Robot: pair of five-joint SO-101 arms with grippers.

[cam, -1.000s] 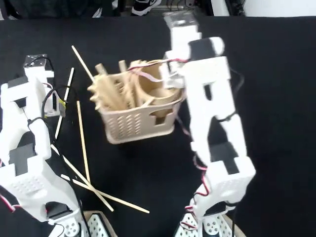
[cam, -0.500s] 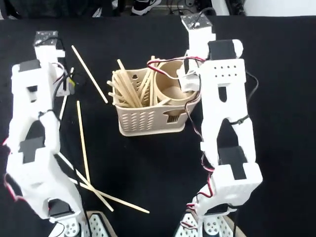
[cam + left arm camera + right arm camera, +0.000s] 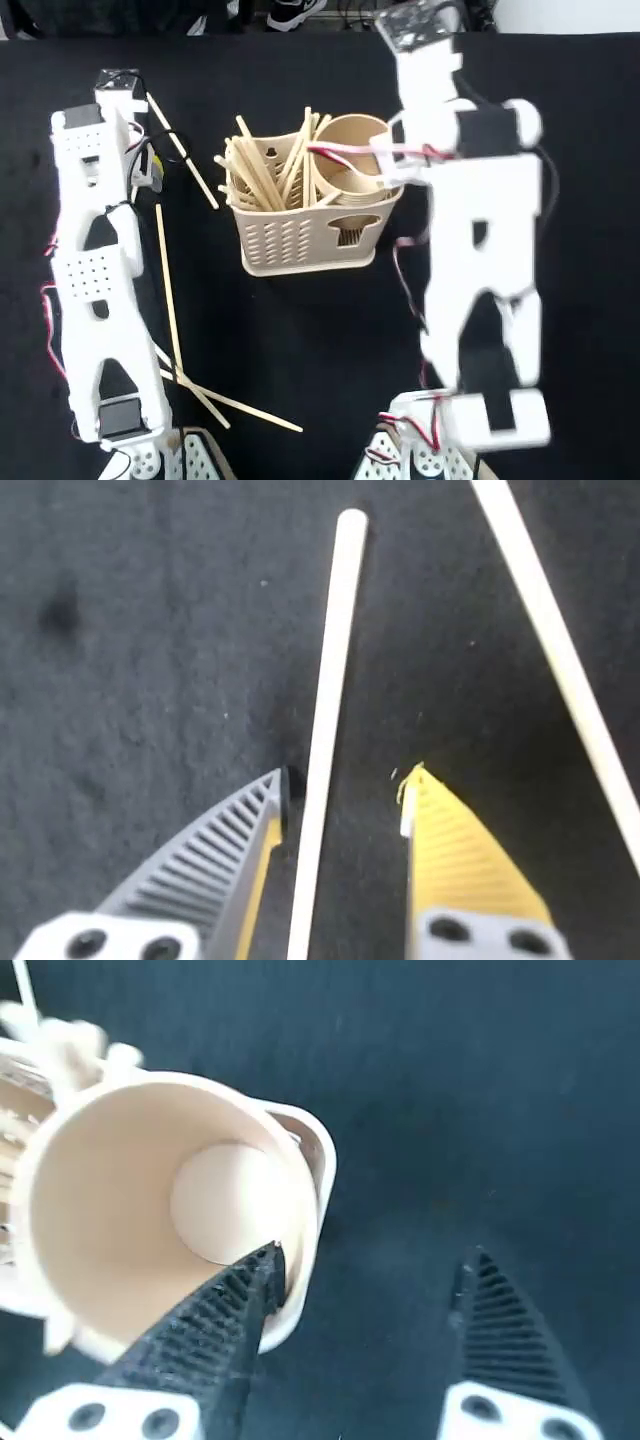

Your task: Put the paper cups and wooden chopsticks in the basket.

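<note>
Both arms had stretched farther up the black table (image 3: 300,340) than a moment before. The left arm (image 3: 95,260) had gone up along its side. The right arm (image 3: 480,230) had pulled up and away past the basket (image 3: 300,240). A second earlier the basket was tipped to one side, but now it stood straight and flat on the table.

The left gripper (image 3: 345,780) was partly open, low over the table. One chopstick (image 3: 330,680) lay flat between its two fingers and was not pinched. It lay close to the grey finger, with a gap to the yellow one. A second chopstick (image 3: 555,650) lay on the table just beside it, outside the yellow finger.

The right gripper (image 3: 375,1260) was open wide and held nothing. One black finger hung at the rim of the paper cup (image 3: 150,1220), and I could not tell if it touched. The other finger hung over bare table. The cup stood open side up in the basket, at the end near the right arm. A bunch of chopsticks (image 3: 270,165) stuck up out of the other end.

More sticks lay out on the table. A long chopstick (image 3: 168,290) lay beside the left arm. A slanted chopstick (image 3: 185,155) lay between that arm's tip and the basket. Some crossed chopsticks (image 3: 220,396) lay near the arm's base.
</note>
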